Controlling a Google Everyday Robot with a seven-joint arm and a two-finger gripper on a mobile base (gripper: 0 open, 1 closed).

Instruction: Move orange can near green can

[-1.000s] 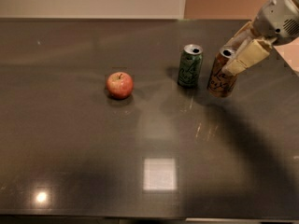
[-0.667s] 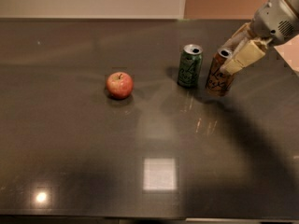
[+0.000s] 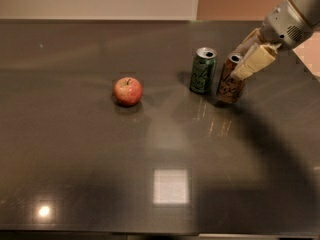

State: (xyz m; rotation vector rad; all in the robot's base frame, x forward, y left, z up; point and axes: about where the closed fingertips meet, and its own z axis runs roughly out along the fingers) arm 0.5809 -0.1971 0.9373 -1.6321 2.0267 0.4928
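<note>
The dark tabletop (image 3: 75, 174) fills nearly the whole frame. The arm reaches in from the upper right, and its gripper (image 3: 242, 64) is at the top of the orange can (image 3: 229, 86). The jaws are starting to open around the can's upper part, with one pale finger lying across its right side.

Over the last second the gripper and orange can have slid a little to the left together. The can now stands just beside the green can (image 3: 202, 74), right of centre, with a narrow gap between them. The green can has not moved, nor has the red apple (image 3: 128, 91) well apart at centre left.

The placement looks essentially reached; letting go is under way.
</note>
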